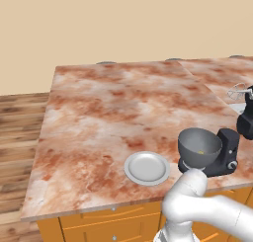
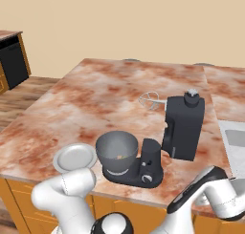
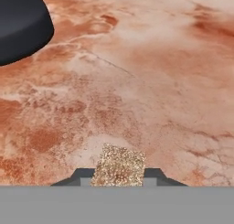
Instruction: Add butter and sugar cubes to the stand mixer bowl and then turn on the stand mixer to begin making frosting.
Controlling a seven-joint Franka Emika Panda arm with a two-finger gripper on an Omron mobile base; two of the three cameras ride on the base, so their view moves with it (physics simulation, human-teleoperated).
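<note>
**Op A:** Where am I in the task?

**Op B:** From the hand view, my gripper (image 3: 119, 176) is low over the counter (image 3: 151, 81), and a sugar cube (image 3: 119, 166) sits right between the fingertips (image 3: 81, 176). The tips appear to touch its two sides, so I read it as clamped on the cube, though I can't tell if it's lifted off the marble.

**Op A:** So this is the sugar step?

**Op B:** That's my judgement. In the right base view the bowl (image 2: 116, 152) already has a small yellowish bit at the bottom, probably the butter (image 2: 119, 157). I'd say butter is in, sugar is in hand, and the mixer (image 2: 158, 147) isn't switched on yet.

**Op A:** Where's the mixer from the hand?

**Op B:** Ahead and off to the upper left of the hand view, a dark rounded edge that I take for the mixer base. The bowl sits on the base, with the head tilted back and the whisk (image 2: 150, 101) clear of it.

**Op A:** Next move?

**Op B:** Lift straight up enough to clear the rim, carry the cube over the bowl's mouth, then let go. The plate (image 2: 74, 156) lies just beside the bowl, so I must not drop short. After that, the knob (image 2: 148, 178).
</note>
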